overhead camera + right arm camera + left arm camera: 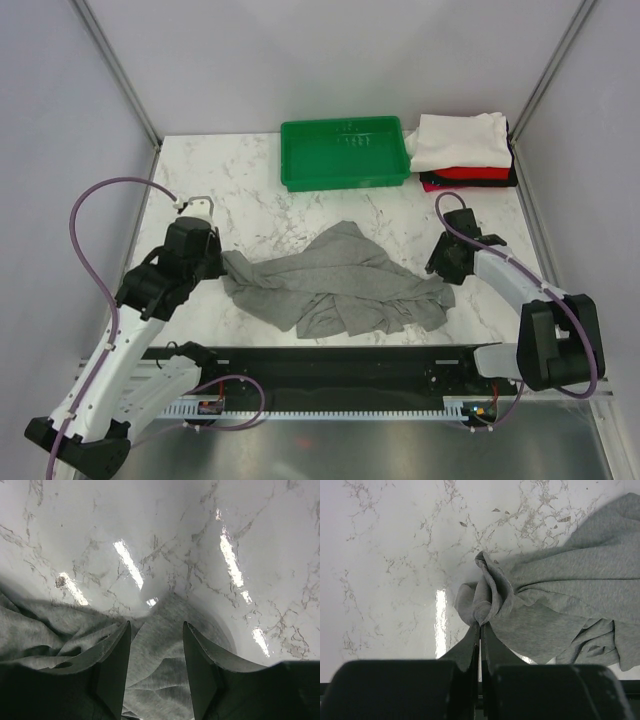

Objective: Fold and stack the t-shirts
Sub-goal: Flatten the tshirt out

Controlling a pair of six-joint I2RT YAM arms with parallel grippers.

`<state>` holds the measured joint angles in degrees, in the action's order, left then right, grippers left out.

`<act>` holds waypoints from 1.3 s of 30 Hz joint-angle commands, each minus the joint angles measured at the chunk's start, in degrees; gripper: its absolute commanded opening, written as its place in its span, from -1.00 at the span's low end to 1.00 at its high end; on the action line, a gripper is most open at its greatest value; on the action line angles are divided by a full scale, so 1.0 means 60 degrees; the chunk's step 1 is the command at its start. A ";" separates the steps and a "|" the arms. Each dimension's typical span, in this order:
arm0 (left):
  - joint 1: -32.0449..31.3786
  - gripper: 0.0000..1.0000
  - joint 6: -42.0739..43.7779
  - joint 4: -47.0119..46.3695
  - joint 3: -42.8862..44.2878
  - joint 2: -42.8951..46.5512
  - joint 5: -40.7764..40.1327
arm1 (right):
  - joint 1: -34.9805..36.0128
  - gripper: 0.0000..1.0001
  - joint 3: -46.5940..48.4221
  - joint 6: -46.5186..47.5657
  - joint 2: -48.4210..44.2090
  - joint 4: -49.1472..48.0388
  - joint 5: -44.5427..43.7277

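Note:
A heather-grey t-shirt (335, 282) lies crumpled on the marble table in front of both arms. My left gripper (216, 263) is shut on its left edge. The left wrist view shows the fingertips (476, 632) pinched together on a bunched fold of the grey t-shirt (555, 595). My right gripper (441, 268) hovers at the shirt's right edge. In the right wrist view this right gripper (156, 629) is open, its jaws apart over a flat tongue of the grey t-shirt (160, 665), not pinching it. Folded t-shirts (462, 148) are stacked at the back right, white on red on black.
A green plastic tray (345, 153) stands at the back centre, next to the folded stack. Bare marble (250, 200) lies between the tray and the grey shirt. A black rail (330, 360) runs along the near table edge. Frame posts rise at the back corners.

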<state>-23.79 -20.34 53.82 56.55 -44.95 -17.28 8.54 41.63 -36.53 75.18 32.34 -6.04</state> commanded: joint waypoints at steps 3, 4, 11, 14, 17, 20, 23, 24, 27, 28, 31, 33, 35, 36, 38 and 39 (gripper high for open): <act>0.0039 -0.96 -0.0302 -0.0489 -0.0051 0.0138 0.0243 | -0.0104 0.06 -0.0125 0.0303 0.0244 -0.0643 0.0027; 0.0025 -0.96 -0.0316 -0.0518 -0.0080 0.0181 0.0243 | -0.0090 0.07 -0.0199 0.0274 0.0215 -0.0687 -0.0090; 0.0039 -0.96 -0.0302 -0.0738 -0.0241 0.0182 0.0272 | -0.0104 0.00 -0.0771 0.0200 0.0521 -0.1170 -0.0018; 0.0039 -0.96 -0.0243 -0.0811 -0.0285 0.0124 0.0243 | -0.0104 -0.28 -0.0815 0.0230 0.0990 -0.1404 0.0127; 0.0039 -0.96 -0.0185 -0.0797 -0.0271 0.0138 0.0155 | -0.0119 -0.61 -0.0786 0.0230 0.1108 -0.1391 0.0114; 0.0039 -0.96 -0.0039 -0.0796 -0.0169 0.0167 0.0053 | -0.0104 -0.87 -0.0538 0.0288 0.0889 -0.1128 -0.0178; 0.0039 -0.96 0.0123 -0.0724 0.0138 0.0211 -0.0123 | -0.0119 -1.00 -0.0011 0.0390 0.0611 -0.0616 -0.0428; 0.0025 -0.96 0.0239 -0.0665 0.0285 0.0211 -0.0196 | -0.0104 -1.00 0.0150 0.0420 0.0436 -0.0484 -0.0486; 0.0039 -0.96 0.0590 -0.0592 0.1235 0.0080 -0.0561 | -0.0104 -1.00 0.1058 0.0435 -0.0032 0.0219 -0.0619; 0.0039 -0.96 0.0708 -0.0592 0.1557 -0.0109 -0.0621 | -0.0104 -1.00 0.1742 0.0420 -0.0136 0.0612 -0.0677; 0.0039 -0.96 0.1177 -0.0577 0.3515 -0.0592 -0.0840 | -0.0119 -1.00 0.3643 0.0420 -0.0444 0.1476 -0.0692; 0.0039 -0.96 0.1614 -0.0606 0.4442 -0.0930 -0.0958 | -0.0119 -1.00 0.4819 0.0449 -0.0430 0.1991 -0.0765; 0.0039 -0.96 0.1923 -0.0606 0.5872 -0.1412 -0.1061 | -0.0119 -1.00 0.6600 0.0566 -0.0401 0.2650 -0.0809; 0.0039 -0.96 0.2157 -0.0635 0.6346 -0.1560 -0.1075 | -0.0104 -1.00 0.7192 0.0596 -0.0343 0.2870 -0.0809; 0.0039 -0.96 0.2349 -0.0664 0.7675 -0.1853 -0.1046 | -0.0119 -1.00 0.8799 0.0727 -0.0327 0.3383 -0.0707; 0.0039 -0.96 0.2553 -0.0694 0.8090 -0.2130 -0.1017 | -0.0104 -1.00 0.9288 0.0771 -0.0298 0.3515 -0.0678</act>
<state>-23.81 -11.97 52.07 96.09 -55.61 -21.19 8.01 87.96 -33.56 75.40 47.18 -9.02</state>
